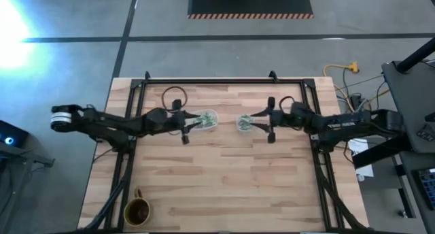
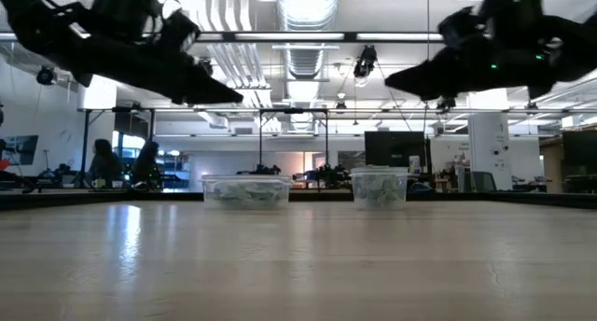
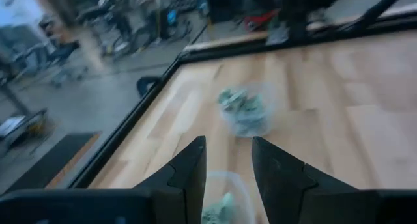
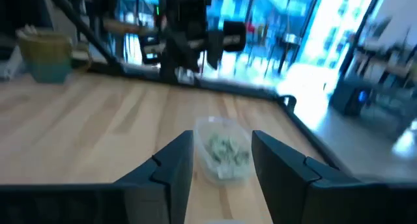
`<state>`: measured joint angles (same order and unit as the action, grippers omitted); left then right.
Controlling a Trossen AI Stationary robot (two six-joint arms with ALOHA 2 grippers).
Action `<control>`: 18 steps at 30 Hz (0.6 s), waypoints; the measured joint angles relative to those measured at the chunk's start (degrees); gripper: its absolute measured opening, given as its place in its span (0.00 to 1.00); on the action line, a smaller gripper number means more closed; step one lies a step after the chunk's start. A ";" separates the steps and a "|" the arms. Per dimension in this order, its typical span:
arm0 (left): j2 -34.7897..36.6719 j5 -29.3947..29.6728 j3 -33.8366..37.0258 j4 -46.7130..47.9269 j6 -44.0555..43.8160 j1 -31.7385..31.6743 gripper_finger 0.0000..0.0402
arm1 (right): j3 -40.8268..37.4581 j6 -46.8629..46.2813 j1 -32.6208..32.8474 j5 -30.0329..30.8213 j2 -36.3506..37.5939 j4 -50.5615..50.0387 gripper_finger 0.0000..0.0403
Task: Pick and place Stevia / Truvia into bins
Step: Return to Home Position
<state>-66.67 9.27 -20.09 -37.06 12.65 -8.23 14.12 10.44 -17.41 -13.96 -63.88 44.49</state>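
Listener: Packets first. How many are left to sort?

Describer: None that I can find. Seen from above, the wooden table (image 1: pixel 224 186) carries no loose Stevia packets (image 3: pixel 242 109). The pale green and white paper lies heaped inside two clear bins near the table's middle. The wide rounded bin (image 2: pixel 244 179) sits toward the left arm. The square bin (image 2: pixel 379 171) sits near it toward the right arm, with a gap of bare wood between them. A brown mug (image 1: pixel 137 211) stands well apart, at a corner on the left arm's side. I judge the sorting finished, and only the arms' return to rest looks outstanding.

Listener: And where are the arms?

Describer: Both reach inward from opposite sides, almost mirrored. The left gripper (image 1: pixel 192 123) hangs at the rounded bin's outer edge, and the right gripper (image 1: pixel 259 123) hangs just beside the square bin. The table-level view shows both lifted well above the bin tops, noses angled down toward the centre.

Listener: Is either claw carrying anything?

Describer: No. Each wrist camera shows its two dark fingers parted with a clear gap and nothing pinched between them. The table and the bins show beyond.
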 joint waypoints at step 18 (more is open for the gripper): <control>28.96 -4.53 15.82 -3.00 2.84 0.00 0.27 | -13.67 -2.71 0.01 -1.29 10.20 16.93 0.34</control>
<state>-37.70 4.74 -4.27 -40.05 15.49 -8.23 0.45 7.73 -17.40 -15.24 -53.68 61.42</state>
